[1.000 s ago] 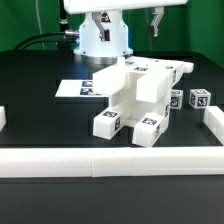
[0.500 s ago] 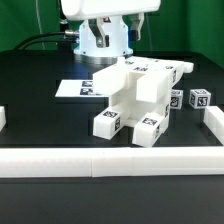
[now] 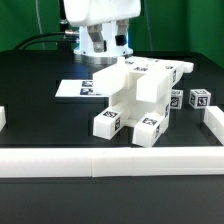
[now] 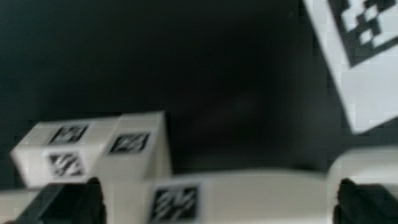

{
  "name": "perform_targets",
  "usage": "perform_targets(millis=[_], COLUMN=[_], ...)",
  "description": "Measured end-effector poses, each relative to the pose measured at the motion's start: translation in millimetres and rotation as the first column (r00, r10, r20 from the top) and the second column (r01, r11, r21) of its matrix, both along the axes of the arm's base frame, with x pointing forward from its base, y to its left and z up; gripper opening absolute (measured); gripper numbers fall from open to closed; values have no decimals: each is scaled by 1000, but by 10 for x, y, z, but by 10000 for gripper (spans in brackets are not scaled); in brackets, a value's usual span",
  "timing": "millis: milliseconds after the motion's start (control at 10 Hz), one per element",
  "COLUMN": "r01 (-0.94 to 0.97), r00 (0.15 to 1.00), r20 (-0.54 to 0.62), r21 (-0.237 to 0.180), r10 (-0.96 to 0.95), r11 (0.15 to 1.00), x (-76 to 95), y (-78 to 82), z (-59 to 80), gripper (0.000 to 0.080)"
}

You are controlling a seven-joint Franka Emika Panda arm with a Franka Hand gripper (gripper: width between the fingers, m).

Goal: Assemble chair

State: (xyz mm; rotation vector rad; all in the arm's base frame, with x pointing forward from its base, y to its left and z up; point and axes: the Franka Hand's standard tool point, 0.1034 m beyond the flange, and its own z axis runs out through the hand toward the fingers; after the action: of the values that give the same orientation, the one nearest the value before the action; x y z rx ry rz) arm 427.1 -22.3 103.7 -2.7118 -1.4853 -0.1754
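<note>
The glossy white chair (image 3: 140,95), partly assembled from blocky tagged parts, stands mid-table with legs toward the front. Two short tagged posts (image 3: 200,100) lie loose at its exterior-view right. My gripper (image 3: 105,42) hangs above and behind the chair, near the robot base, not touching it. In the wrist view the gripper (image 4: 217,205) is open, its dark fingertips (image 4: 71,203) wide apart. A white tagged part (image 4: 231,195) of the chair shows blurred below and between them. A tagged white block (image 4: 89,145) lies beside it.
The marker board (image 3: 85,88) lies flat to the exterior view's left of the chair and also shows in the wrist view (image 4: 365,60). Long low white border rails (image 3: 110,160) run along the front, with short rail pieces at both sides.
The arm has swung from the exterior view's upper right toward the left and come lower, so the hand now hangs behind the chair. The chair parts have not moved.
</note>
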Motion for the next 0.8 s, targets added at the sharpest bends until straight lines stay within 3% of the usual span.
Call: perform_targets(millis=[200,700,800], r01=[-2,44,41], r00=[1000,998,998], r20=[-14,-47,-49], r21=[1,8,5], r10=[2,-43,-41], r11=[1000,999,999], x=[-89,-102,-93], y=[31,385,389], z=[-44,-142,-162], gripper=[648,648,648])
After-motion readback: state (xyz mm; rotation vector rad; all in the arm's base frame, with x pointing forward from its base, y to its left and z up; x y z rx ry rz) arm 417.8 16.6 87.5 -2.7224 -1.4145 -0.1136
